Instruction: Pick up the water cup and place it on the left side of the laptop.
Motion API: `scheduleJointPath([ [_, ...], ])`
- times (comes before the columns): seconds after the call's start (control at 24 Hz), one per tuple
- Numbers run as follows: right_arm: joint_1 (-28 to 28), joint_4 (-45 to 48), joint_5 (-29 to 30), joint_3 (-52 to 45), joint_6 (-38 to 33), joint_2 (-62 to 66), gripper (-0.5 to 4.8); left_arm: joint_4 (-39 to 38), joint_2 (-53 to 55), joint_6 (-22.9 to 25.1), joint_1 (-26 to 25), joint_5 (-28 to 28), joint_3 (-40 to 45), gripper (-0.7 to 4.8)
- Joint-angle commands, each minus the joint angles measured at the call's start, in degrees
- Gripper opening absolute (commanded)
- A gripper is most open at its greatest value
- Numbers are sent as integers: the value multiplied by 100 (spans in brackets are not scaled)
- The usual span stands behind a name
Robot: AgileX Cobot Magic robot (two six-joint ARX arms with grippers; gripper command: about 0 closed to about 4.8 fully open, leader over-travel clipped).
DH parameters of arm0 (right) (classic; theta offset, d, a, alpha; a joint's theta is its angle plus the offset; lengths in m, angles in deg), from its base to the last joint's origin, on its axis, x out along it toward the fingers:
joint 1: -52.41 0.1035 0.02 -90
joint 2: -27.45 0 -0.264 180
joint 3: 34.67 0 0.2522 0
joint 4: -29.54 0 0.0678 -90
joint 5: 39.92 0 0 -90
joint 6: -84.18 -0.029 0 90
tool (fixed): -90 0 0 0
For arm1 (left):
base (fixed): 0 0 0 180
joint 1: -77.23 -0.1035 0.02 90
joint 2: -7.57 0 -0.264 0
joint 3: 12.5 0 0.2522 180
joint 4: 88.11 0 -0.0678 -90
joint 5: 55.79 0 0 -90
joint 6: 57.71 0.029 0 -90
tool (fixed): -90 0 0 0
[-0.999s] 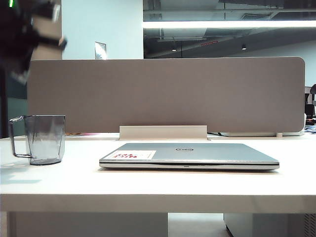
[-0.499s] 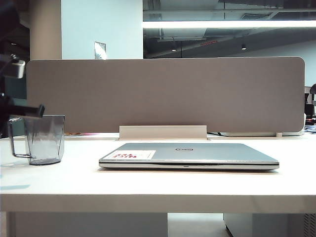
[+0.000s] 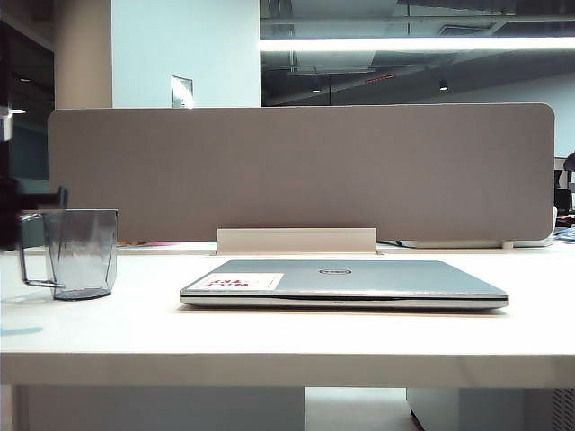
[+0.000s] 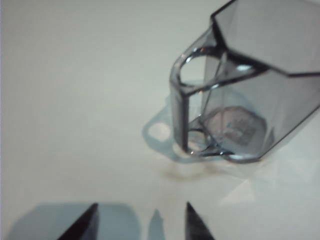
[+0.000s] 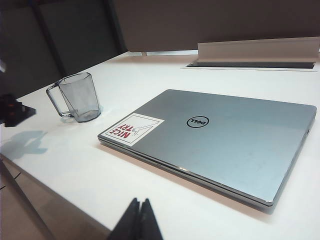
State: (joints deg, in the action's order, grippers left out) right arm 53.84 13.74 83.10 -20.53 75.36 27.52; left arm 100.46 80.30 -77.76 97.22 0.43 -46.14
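- My left gripper [image 4: 140,220]: jaws apart, holding nothing, low over the table [image 3: 269,332].
- Cup [image 4: 240,95] upright just ahead of it, handle to the left, not touching.
- Cup sits left of the closed laptop [image 3: 341,283].
- My right gripper [image 5: 139,220]: tips together, back from the laptop's near edge.

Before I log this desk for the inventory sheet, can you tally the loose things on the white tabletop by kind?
Water cup, transparent smoky grey, standing upright left of the laptop: 1
Laptop, silver-grey, lid closed: 1
Total: 2
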Motion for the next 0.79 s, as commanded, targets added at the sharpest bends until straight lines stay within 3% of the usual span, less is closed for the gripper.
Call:
scheduleJointPath([
  [0.04,-4,57,-9,-17,-20,-9,-5,389,258,37,-17,203,7,179],
  [0.46,-4,57,-9,-17,-20,-9,-5,1641,909,223,-59,-96,-2,173],
  [0.54,-4,57,-9,-17,-20,-9,-5,1764,909,365,-105,-96,-4,121],
  [0.67,-7,55,-9,-17,-22,-9,-5,1768,933,358,-297,-59,-7,112],
  [0.79,-4,52,-7,-17,-22,-9,-5,1849,1051,358,-658,743,-39,117],
])
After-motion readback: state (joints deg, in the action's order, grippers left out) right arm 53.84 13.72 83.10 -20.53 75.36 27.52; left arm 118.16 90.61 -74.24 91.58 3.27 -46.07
